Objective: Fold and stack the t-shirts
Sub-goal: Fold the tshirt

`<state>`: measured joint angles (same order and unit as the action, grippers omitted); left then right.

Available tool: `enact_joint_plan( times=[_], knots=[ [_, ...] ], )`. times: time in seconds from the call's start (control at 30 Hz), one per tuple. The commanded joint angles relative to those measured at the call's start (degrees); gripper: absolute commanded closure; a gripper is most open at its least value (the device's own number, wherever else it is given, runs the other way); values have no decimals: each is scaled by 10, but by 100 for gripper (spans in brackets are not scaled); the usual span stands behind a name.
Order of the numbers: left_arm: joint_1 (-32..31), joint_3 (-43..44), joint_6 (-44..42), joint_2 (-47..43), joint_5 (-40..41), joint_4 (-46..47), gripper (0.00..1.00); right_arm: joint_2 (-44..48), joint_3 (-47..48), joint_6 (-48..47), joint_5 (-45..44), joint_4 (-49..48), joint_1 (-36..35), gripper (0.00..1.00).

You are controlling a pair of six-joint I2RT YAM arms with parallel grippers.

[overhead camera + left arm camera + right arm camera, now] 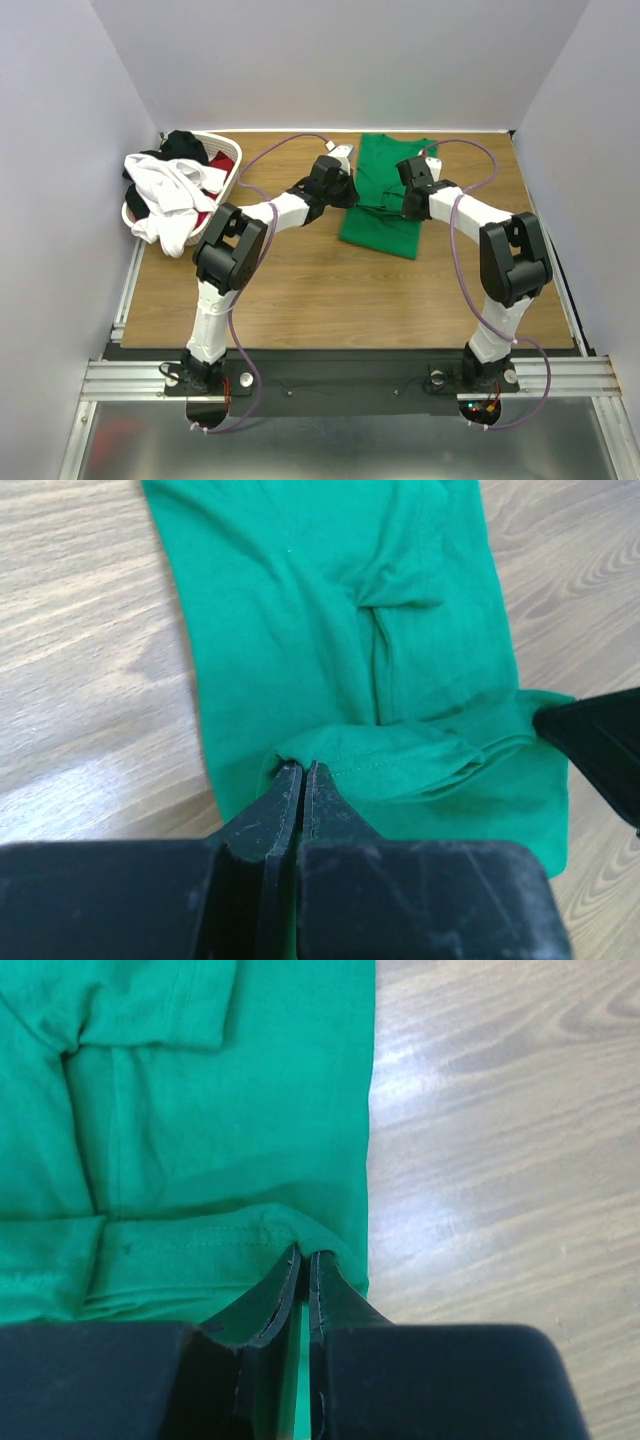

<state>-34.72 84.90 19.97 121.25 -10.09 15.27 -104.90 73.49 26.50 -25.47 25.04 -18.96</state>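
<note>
Wood-grain tabletop (pixel 300 290) between pale walls (pixel 330 60) carries the green t-shirt (pixel 385 180), hem pinched by left pincer (pixel 303 769) and right pincer (pixel 304 1253).

The left arm (pixel 212 318) and right arm (pixel 497 322) are built of white tubular links joined by bulky black joint housings. A thin purple cable (pixel 233 322) loops along each. The black plastic jaws are scuffed, tapering to narrow tips.

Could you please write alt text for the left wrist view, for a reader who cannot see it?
The left claw is shut on a doubled-over hem of the green t-shirt. The rest of the shirt lies spread beyond it on the wooden table.
</note>
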Motion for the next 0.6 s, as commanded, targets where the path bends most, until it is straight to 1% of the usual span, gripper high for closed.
enact_joint_plan(
  times=[0.0, 0.57],
  knots=[
    [9, 37, -12, 10, -5, 8, 100, -17, 32, -12, -5, -24, 10, 100],
    [18, 75, -15, 35, -18, 23, 100, -35, 59, -22, -5, -27, 35, 100]
  ],
)
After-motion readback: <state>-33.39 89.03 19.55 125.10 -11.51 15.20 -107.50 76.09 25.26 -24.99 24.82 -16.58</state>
